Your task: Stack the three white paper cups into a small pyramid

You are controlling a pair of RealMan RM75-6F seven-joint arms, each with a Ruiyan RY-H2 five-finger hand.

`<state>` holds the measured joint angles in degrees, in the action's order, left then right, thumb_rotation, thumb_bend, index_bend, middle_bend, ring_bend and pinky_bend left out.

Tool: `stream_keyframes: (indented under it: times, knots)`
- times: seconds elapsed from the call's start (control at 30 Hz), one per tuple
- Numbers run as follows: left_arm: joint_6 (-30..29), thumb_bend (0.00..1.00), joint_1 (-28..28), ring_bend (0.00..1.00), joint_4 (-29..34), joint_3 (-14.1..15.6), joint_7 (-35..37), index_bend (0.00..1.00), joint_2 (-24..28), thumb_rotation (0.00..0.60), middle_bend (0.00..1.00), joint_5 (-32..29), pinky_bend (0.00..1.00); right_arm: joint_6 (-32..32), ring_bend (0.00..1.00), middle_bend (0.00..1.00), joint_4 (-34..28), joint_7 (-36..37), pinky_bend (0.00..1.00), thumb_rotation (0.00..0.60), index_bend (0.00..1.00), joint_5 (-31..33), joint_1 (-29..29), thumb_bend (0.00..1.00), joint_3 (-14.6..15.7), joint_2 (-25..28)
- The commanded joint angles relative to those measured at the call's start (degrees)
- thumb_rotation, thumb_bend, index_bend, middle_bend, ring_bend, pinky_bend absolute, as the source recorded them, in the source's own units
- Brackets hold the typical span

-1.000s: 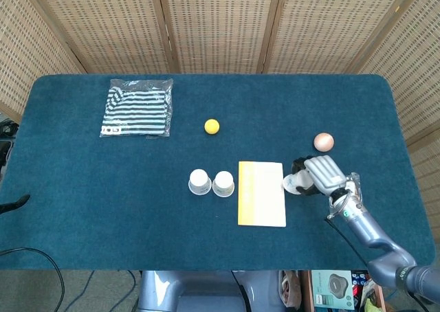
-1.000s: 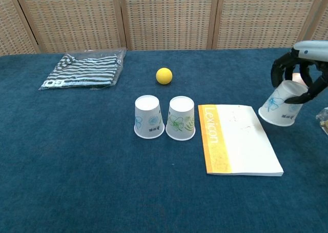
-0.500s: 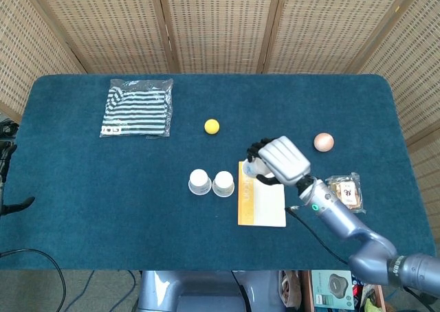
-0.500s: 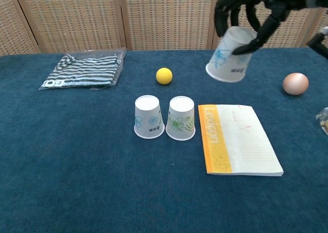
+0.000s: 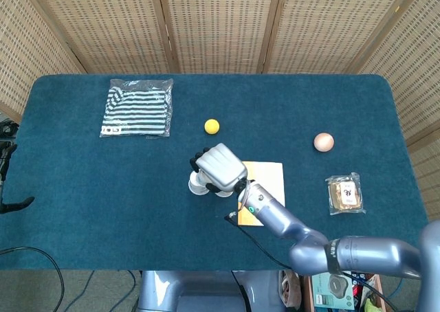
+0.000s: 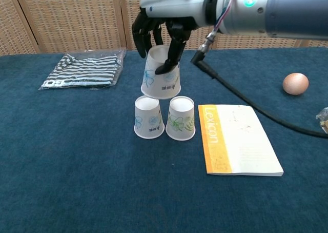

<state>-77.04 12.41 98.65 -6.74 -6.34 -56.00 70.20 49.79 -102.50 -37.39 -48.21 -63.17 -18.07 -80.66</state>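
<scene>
Booklet nearest, flat on the table, right of two upside-down cups standing just beside each other. Right hand grips third cup upside-down, fingers wrapped around its sides, directly above the pair, rim just over their tops. Ball behind. Left hand partly in view at the left edge.

table cover: dark teal cloth, matt, slightly napped like felt
paper cups: white paper, matt, printed with flowers and leaves
held cup: same matt paper
right hand: black fingers, dull plastic look; back shell pale grey, smooth
arm: smooth grey shell, faint sheen
booklet: matt paper, orange spine band
striped garment: cloth in a glossy clear plastic bag
screen: woven cane, rough, in wood frames
</scene>
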Motion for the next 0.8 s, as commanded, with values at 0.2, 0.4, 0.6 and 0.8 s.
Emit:
stream_keyframes:
  times: [0.2, 0.4, 0.6, 0.8]
  knots:
    - [0.45, 0.11, -0.09, 0.00, 0.05, -0.07, 0.11, 0.00, 0.21, 0.600, 0.00, 0.01, 0.00, 5.45, 0.46, 0.57, 1.83, -6.23, 0.64, 0.600, 0.50, 8.44, -4.04, 0.54, 1.71, -4.30]
    - [0.66, 0.11, -0.13, 0.00, 0.04, -0.19, 0.25, 0.00, 0.23, 0.600, 0.00, 0.02, 0.00, 5.94, 0.46, 0.57, 1.45, -6.99, 0.64, 0.600, 0.50, 10.95, -4.99, 0.54, 2.81, -4.14]
    - [1.03, 0.11, -0.08, 0.00, 0.08, -0.27, 0.15, 0.00, 0.32, 0.600, 0.00, -0.11, 0.00, 6.08, 0.46, 0.56, 0.85, -6.85, 0.64, 0.600, 0.50, 12.05, -5.94, 0.54, 3.18, -3.81]
    - [1.10, 0.11, -0.11, 0.00, 0.13, -0.31, 0.06, 0.00, 0.31, 0.600, 0.00, -0.11, 0.00, 6.60, 0.46, 0.52, 1.00, -6.85, 0.64, 0.600, 0.50, 12.28, -6.53, 0.54, 3.63, -4.15]
